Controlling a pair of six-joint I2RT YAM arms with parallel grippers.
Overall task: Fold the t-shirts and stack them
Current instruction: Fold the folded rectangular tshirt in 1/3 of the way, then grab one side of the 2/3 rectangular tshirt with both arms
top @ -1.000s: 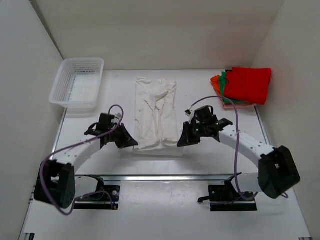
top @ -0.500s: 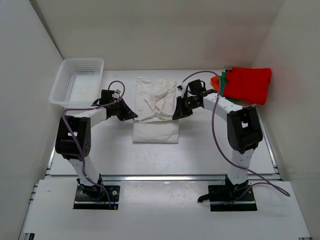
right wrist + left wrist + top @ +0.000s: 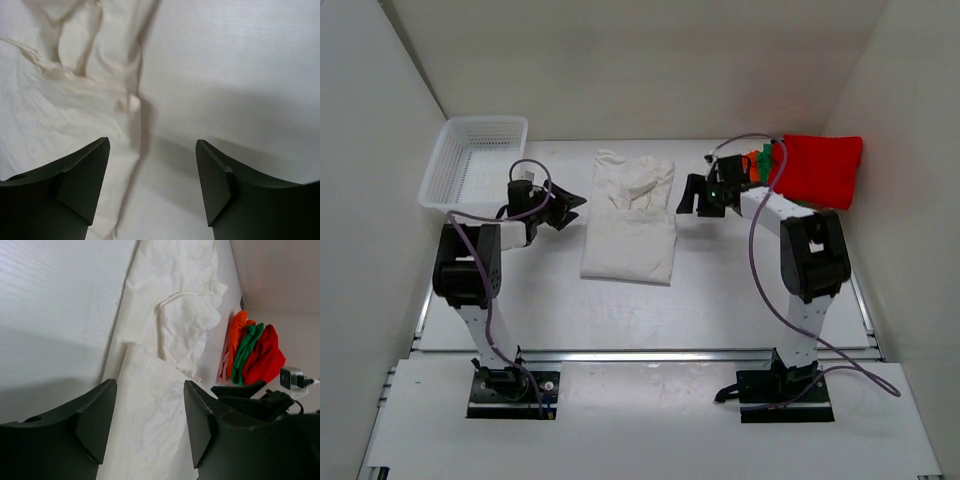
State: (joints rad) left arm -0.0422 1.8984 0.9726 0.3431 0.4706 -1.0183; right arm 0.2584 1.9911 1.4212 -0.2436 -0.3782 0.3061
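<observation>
The large white t-shirt point(image 3: 628, 225) lies on the table's middle, its near half doubled back over itself, the collar end at the far side point(image 3: 185, 315). My left gripper point(image 3: 570, 203) hovers at the shirt's left edge, open and holding nothing point(image 3: 149, 390). At the right edge my right gripper point(image 3: 686, 198) is likewise open and empty point(image 3: 152, 145), with the shirt's edge point(image 3: 75, 115) below its left finger. A folded pile of red point(image 3: 817, 168), green point(image 3: 247, 347) and orange point(image 3: 235, 337) t-shirts sits at the far right.
A white mesh basket point(image 3: 475, 165) stands at the far left, just behind the left gripper. White walls close in the table on the left, back and right. Purple cables loop off both arms.
Both grippers carried the white shirt's near hem toward the back, folding it over, then opened and let go. The shirt now lies shorter.
</observation>
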